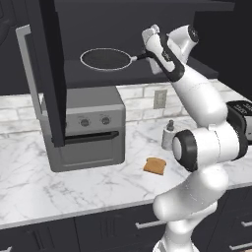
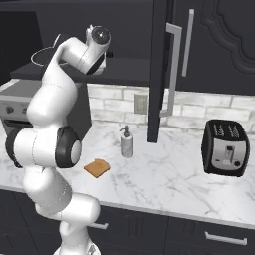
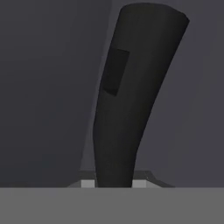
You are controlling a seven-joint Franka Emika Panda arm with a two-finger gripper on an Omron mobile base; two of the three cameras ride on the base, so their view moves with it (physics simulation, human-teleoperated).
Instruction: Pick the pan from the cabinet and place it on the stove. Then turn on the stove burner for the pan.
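**Pan grabbed partway along the handle, lots of ways this goes sideways**

Biggest thing first: the near-black wall cabinet (image 1: 147,74) with its tall open door (image 1: 49,69) hanging out over the white marble surface (image 1: 29,172). We're reaching up into it at nearly full stretch, so pulling back out means swinging the white arm past that door edge, and a clip there could jolt the load loose.

Under the shelf sits the boxy grey toaster oven (image 1: 86,130). If the pan drops, that's what it lands on, or it bounces onto the surface near the slice of toast (image 1: 155,166) and the small soap dispenser (image 2: 127,143).

The shallow round black frying pan with the pale rim (image 1: 106,59) is up on the cabinet shelf, looking level. Whether it's lifted off or resting there, we can't tell.

The hand (image 1: 147,55) is clamped on the slim dark handle (image 3: 131,100), which in the hand view runs straight up between the fingers. That's a grip far from the pan's weight, so our guess is the pan could rotate or sag in the fingers once it leaves the shelf, and a tilted pan may catch the shelf lip coming out.

We can't see the stove from here, so there's still a carry to get through.
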